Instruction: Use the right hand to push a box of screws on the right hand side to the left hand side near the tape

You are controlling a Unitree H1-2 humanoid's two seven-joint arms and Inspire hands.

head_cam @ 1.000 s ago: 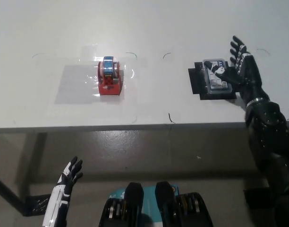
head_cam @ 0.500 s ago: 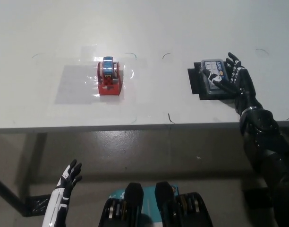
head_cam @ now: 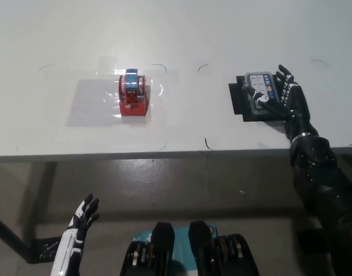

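Fingers (head_cam: 267,102) of the black right hand (head_cam: 288,99) are spread apart, not clamped on anything; they lie against the right edge and partly over the top of the small grey box of screws w/ printed label (head_cam: 260,91). Box sits on a flat black mat (head_cam: 239,100) on the right part of the white desk (head_cam: 182,34), long axis roughly 12–6 o'clock. So the hand is at the box's 3 o'clock, the side a leftward push needs.

Red tape dispenser w/ blue-and-silver roll (head_cam: 133,93) is well apart at the box's 9 o'clock, nothing between them on the desk. Judgement: push runs straight toward 9; box not yet near the tape.

Box lid looks shut, contents not visible.

White left hand (head_cam: 82,217) rests low at 7 o'clock, below desk edge, fingers apart, far from both things.
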